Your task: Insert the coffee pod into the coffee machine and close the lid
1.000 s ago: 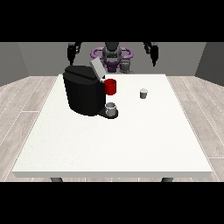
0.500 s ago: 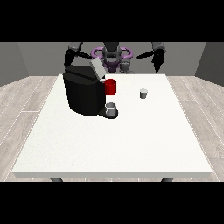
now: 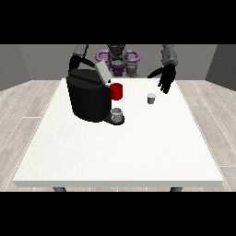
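A black coffee machine stands on the white table at the view's left, its grey lid tilted up. A red part sticks out at its front, and a grey cup sits on its drip tray. The small grey coffee pod stands on the table to the right of the machine. The hand at the view's right hovers above and slightly behind the pod, fingers spread, holding nothing. The hand at the view's left is partly hidden behind the machine's top.
The robot's body with a purple ring stands behind the far table edge. Wooden floor surrounds the table. The table's front half carries nothing else.
The hand at the view's right has come down and forward from beside the shoulder to just above the pod. The other arm has lowered behind the machine.
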